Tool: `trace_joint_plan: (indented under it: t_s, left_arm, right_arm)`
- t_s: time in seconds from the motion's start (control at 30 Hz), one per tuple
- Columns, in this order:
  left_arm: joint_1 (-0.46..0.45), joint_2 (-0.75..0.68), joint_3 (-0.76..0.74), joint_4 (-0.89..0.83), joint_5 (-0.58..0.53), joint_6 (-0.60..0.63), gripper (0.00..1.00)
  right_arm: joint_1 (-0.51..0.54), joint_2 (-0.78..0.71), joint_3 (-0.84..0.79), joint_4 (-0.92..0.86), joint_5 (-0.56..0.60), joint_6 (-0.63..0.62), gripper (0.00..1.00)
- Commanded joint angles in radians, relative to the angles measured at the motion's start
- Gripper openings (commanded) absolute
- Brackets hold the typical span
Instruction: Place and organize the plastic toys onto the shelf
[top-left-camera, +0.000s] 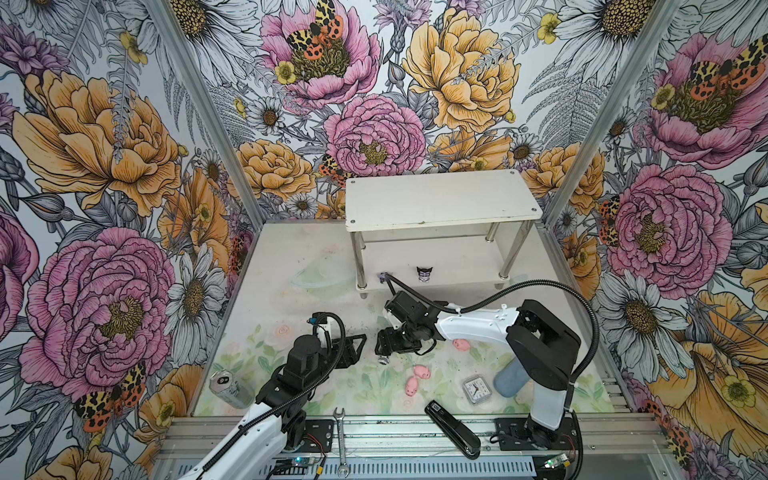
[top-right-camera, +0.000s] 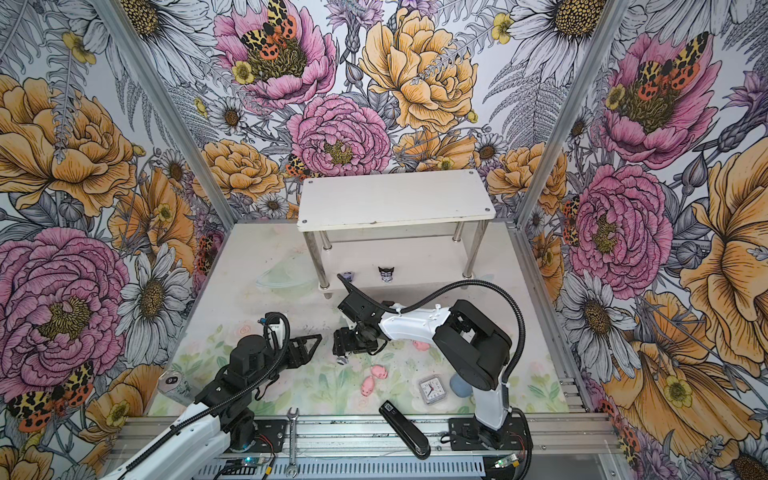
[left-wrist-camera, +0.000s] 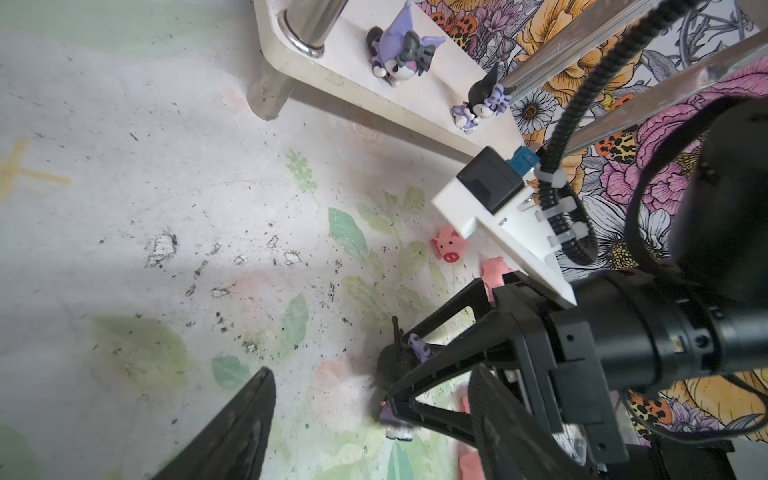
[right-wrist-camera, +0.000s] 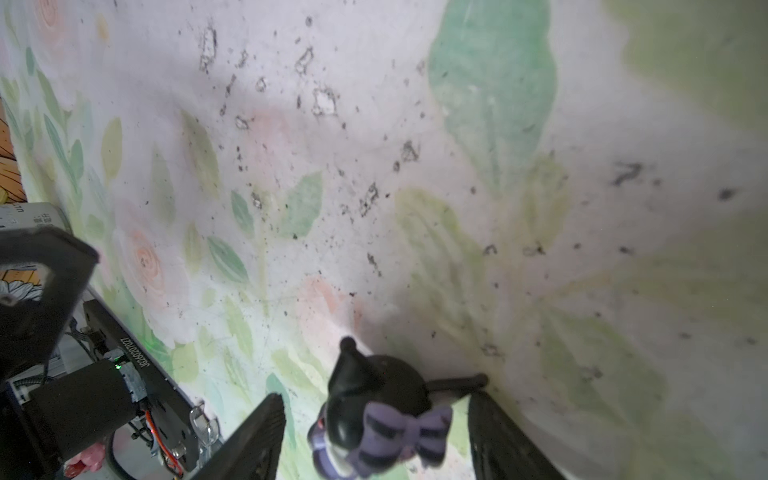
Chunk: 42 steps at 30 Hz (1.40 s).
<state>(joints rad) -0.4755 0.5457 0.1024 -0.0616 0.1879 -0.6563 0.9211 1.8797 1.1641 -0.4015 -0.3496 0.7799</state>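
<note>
The white two-tier shelf (top-left-camera: 440, 199) (top-right-camera: 395, 199) stands at the back. On its lower tier (left-wrist-camera: 415, 95) are two black-purple figurines (top-left-camera: 424, 274) (left-wrist-camera: 399, 54) (left-wrist-camera: 482, 99); in a top view a cable partly hides one of them (top-left-camera: 382, 276). A third figurine (right-wrist-camera: 374, 415) (top-left-camera: 385, 360) stands on the mat between the jaws of my right gripper (right-wrist-camera: 374, 440) (top-left-camera: 384, 355), which is open with a gap on each side. My left gripper (left-wrist-camera: 374, 428) (top-left-camera: 361, 338) is open and empty, just left of it. Four pink pigs (top-left-camera: 461, 344) (top-left-camera: 422, 371) (top-left-camera: 411, 386) lie on the mat.
A can (top-left-camera: 228, 388) stands at the front left. A wrench (top-left-camera: 340, 436) and a black stapler (top-left-camera: 453, 430) rest on the front rail. A small square clock (top-left-camera: 473, 388) and a blue-grey cylinder (top-left-camera: 511, 378) sit beside the right arm's base.
</note>
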Motion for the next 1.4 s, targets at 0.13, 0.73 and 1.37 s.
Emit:
trace_joint_plan:
  t_s: [0.13, 0.73, 1.37]
  left_arm:
    - [-0.039, 0.041, -0.009, 0.077, 0.001, -0.022, 0.75]
    - [-0.067, 0.015, -0.011, 0.057, -0.038, -0.022, 0.76]
    - [-0.066, -0.029, -0.024, 0.013, -0.016, -0.039, 0.78]
  right_arm:
    - [-0.017, -0.026, -0.032, 0.044, 0.0, 0.049, 0.75]
    - [-0.021, 0.07, -0.071, 0.287, -0.094, 0.162, 0.56]
    - [-0.042, 0.064, -0.187, 0.468, -0.146, 0.225, 0.16]
